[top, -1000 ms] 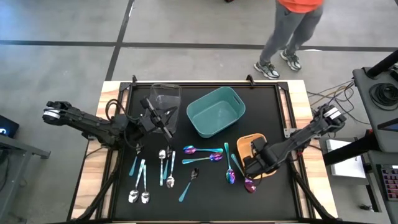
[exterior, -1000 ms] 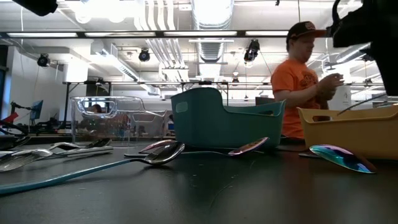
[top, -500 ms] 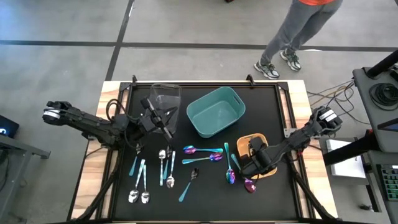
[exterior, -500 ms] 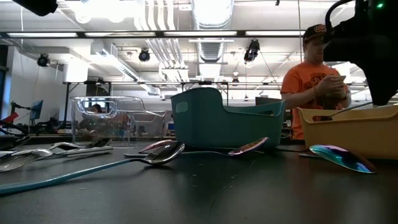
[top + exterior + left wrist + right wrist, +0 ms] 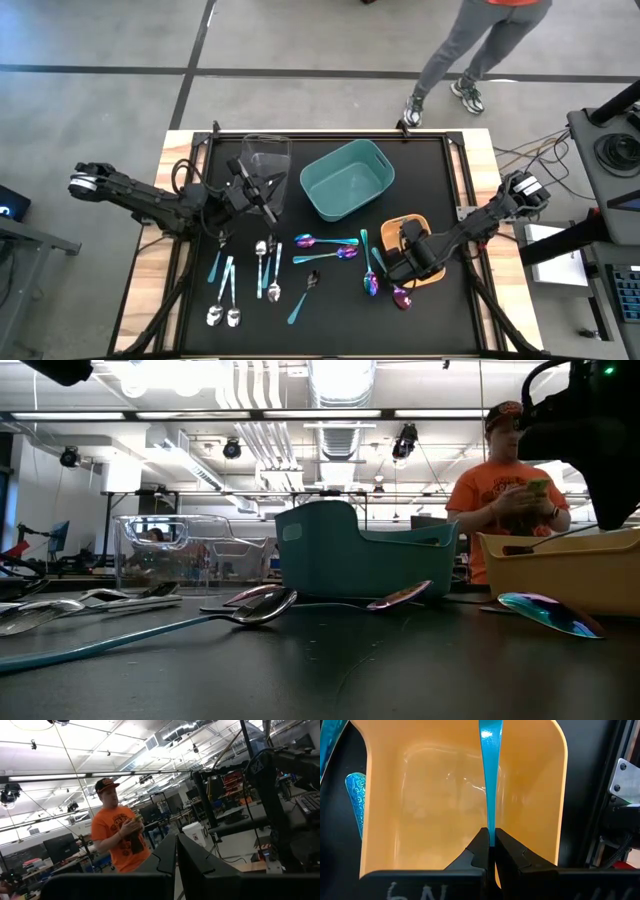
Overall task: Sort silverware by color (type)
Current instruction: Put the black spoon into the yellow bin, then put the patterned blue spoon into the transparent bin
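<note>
Over the orange bin (image 5: 418,222), your right gripper (image 5: 490,851) is clamped on a teal-handled utensil (image 5: 490,775) — dangling there, probably for dropping. Left gripper (image 5: 262,207), pinched together and empty, waits near the clear bin (image 5: 266,155).

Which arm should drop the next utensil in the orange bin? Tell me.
Right. The right gripper is shut on a teal-handled utensil directly over the orange bin. The left gripper is shut and empty, by the clear bin.
</note>
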Motion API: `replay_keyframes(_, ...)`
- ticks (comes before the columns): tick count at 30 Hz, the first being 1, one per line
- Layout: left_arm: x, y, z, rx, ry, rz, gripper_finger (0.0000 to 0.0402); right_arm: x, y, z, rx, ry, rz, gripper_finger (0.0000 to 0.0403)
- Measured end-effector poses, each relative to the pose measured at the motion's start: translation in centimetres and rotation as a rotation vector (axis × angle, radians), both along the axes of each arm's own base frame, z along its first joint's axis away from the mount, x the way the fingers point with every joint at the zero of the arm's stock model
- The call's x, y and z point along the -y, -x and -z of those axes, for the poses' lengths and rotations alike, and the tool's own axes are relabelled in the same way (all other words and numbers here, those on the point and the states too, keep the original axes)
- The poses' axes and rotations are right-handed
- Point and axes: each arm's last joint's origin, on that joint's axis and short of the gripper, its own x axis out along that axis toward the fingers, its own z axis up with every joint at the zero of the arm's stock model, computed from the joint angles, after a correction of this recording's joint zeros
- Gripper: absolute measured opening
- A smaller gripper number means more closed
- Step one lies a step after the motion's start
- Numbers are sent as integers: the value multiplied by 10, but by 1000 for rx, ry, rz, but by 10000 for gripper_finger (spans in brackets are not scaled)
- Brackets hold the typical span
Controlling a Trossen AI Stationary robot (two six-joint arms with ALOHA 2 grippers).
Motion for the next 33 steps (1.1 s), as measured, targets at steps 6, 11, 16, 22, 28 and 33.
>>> replay_keyframes(6, 0, 0, 0, 0, 2, 1, 0, 0, -1, 0, 16, 7, -4, 9)
replay_keyframes(11, 0, 0, 0, 1, 4, 2, 0, 0, -3, 1, 46, 28, -13, 13)
replay_keyframes(16, 0, 0, 0, 2, 6, 3, 0, 0, -3, 1, 48, 27, -13, 36)
replay_keyframes(22, 0, 0, 0, 4, 9, 4, 0, 0, -3, 1, 50, 26, -13, 53)
replay_keyframes(28, 0, 0, 0, 4, 9, 4, 0, 0, -2, -2, 57, 5, -9, 54)
replay_keyframes(33, 0, 0, 0, 5, 9, 5, 0, -2, -3, -10, 83, -32, -3, 54)
